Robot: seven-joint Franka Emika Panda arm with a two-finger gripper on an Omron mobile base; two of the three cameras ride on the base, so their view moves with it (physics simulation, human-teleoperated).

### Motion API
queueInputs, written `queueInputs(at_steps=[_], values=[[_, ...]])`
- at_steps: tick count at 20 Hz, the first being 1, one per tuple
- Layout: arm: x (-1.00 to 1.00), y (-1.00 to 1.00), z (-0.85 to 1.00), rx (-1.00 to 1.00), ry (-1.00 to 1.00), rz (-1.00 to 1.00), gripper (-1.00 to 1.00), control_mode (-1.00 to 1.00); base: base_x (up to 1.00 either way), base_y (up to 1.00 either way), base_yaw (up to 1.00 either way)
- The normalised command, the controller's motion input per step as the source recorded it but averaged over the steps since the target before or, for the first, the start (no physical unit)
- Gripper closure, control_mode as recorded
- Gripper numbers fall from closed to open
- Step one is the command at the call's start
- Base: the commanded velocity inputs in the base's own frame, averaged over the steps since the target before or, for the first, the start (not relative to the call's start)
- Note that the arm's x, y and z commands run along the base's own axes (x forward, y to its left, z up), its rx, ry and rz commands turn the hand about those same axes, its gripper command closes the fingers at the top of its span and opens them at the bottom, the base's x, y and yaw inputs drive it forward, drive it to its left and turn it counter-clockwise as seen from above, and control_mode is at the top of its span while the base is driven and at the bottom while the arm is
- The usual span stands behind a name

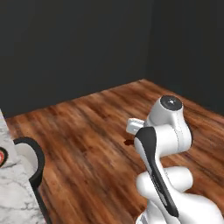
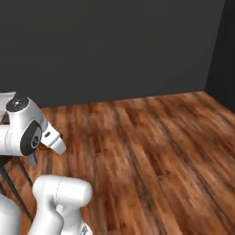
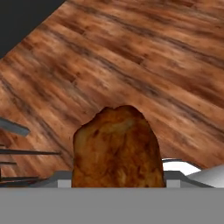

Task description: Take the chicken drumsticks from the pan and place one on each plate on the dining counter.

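Spanning wooden floor (image 2: 156,151), dark walls (image 2: 114,46)

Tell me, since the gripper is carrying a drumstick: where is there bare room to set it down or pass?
The wooden floor lies bare up to the dark walls. It is crowded at the marble counter, where a plate and a black-framed chair meet. The drumstick sits in the shut gripper.

Open wooden floor (image 1: 100,131) ahead, marble counter (image 1: 13,192) at left
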Motion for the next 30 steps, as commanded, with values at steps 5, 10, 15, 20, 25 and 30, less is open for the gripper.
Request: queueInputs(at_steps=[5,10,15,20,25,30], values=[[0.0,0.0,0.0,0.0,0.0,0.0,1.0,1.0,0.9,0.0,0.59],[0.0,0.0,0.0,0.0,0.0,0.0,1.0,1.0,0.58,-0.04,0.88],[0.0,0.0,0.0,0.0,0.0,0.0,1.0,1.0,0.58,-0.04,0.88],[0.0,0.0,0.0,0.0,0.0,0.0,1.0,1.0,0.61,-0.03,0.85],[0.0,0.0,0.0,0.0,0.0,0.0,1.0,1.0,0.83,-0.11,0.57],[0.0,0.0,0.0,0.0,0.0,0.0,1.0,1.0,0.88,-0.05,0.32]])
